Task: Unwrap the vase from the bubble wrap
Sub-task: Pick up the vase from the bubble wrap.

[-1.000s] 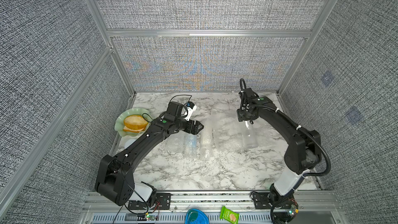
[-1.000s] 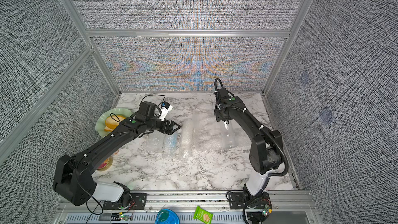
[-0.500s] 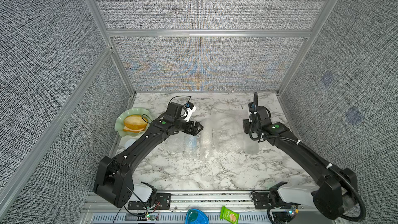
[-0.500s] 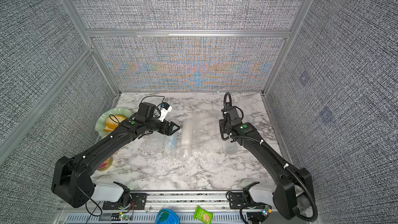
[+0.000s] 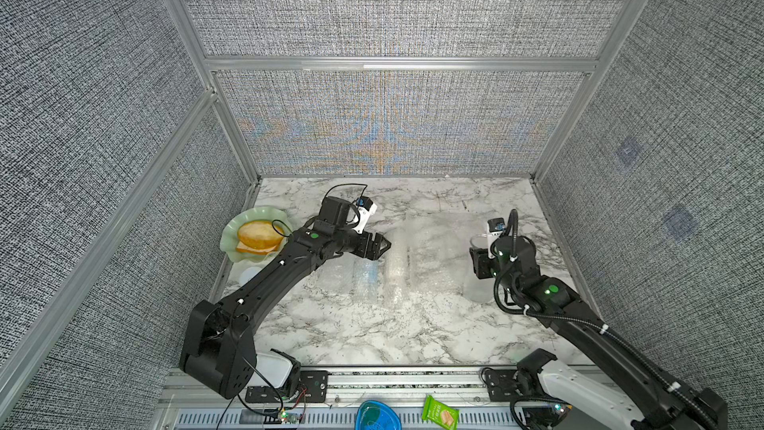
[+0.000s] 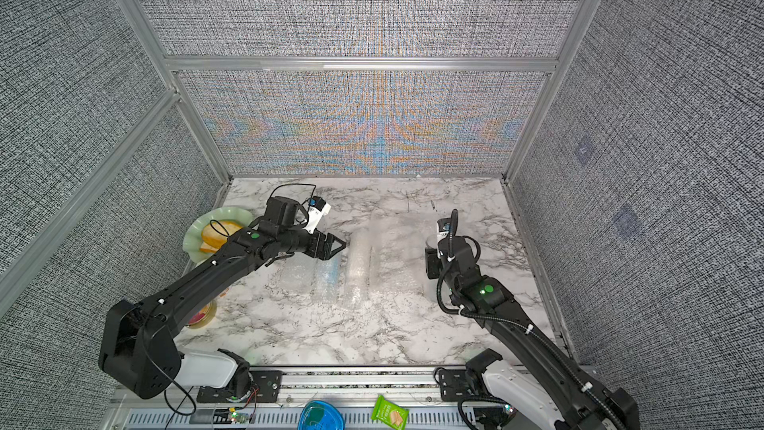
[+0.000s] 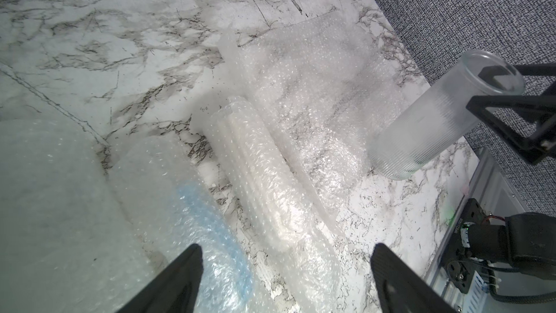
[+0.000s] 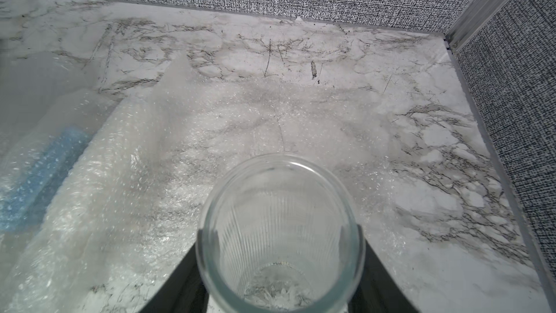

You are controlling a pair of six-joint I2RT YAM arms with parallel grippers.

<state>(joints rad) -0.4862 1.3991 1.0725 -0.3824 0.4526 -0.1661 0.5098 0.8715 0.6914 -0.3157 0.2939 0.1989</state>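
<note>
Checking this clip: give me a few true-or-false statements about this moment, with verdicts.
1. The right hand grips the vase at its rim. True.
2. The vase is covered in bubble wrap. False: the glass is bare, and the bubble wrap lies spread and rolled on the table beside it.
3. The left hand is shut on the bubble wrap. False: it is open above the wrap and holds nothing.
4. A green plate with bread sits beside the left arm. True.
</note>
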